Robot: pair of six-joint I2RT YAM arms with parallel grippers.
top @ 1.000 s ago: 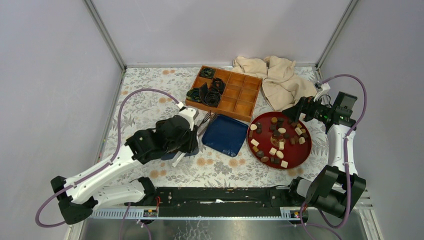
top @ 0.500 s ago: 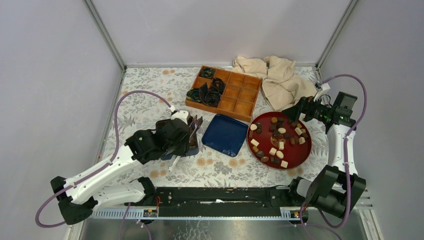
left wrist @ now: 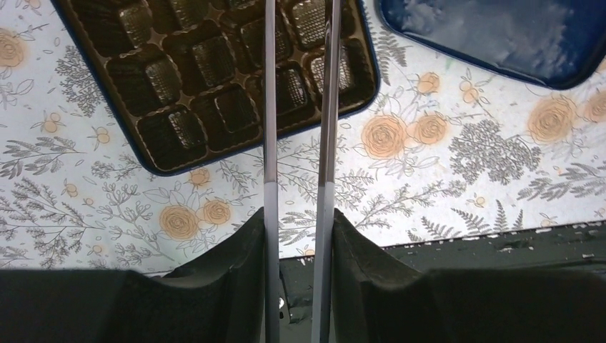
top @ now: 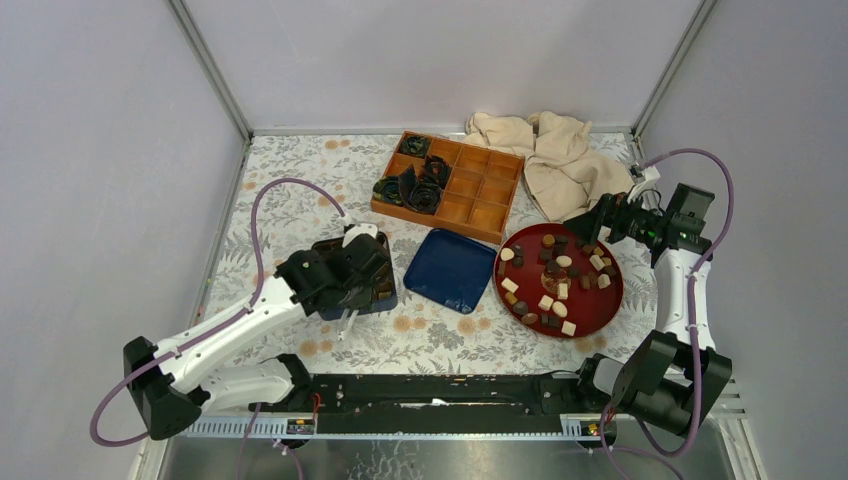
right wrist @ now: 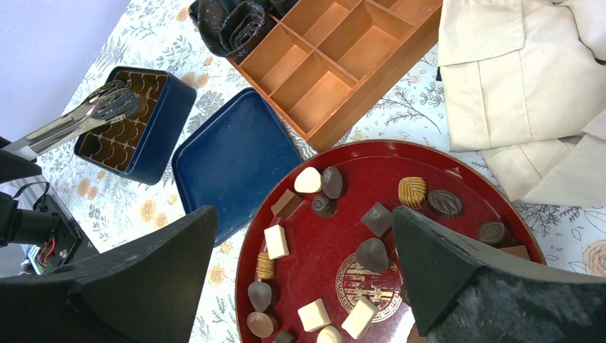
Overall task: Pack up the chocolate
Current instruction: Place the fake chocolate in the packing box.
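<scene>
The chocolate lies loose as many small dark, brown and cream pieces on a round red plate. My right gripper hangs open over the plate's far side, holding nothing. My left gripper is shut on a pair of metal tongs. The tongs' tips hover empty over a blue box with a brown moulded insert of empty pockets. In the top view the left gripper hides most of that box.
The box's blue lid lies between box and plate. A wooden compartment tray at the back holds black rolled-up cloth items. A beige cloth is bunched at the back right. Flowered tablecloth covers the table.
My left arm has drawn back to the left with the tongs, from beside the blue lid to over the blue box. The right arm has not moved.
</scene>
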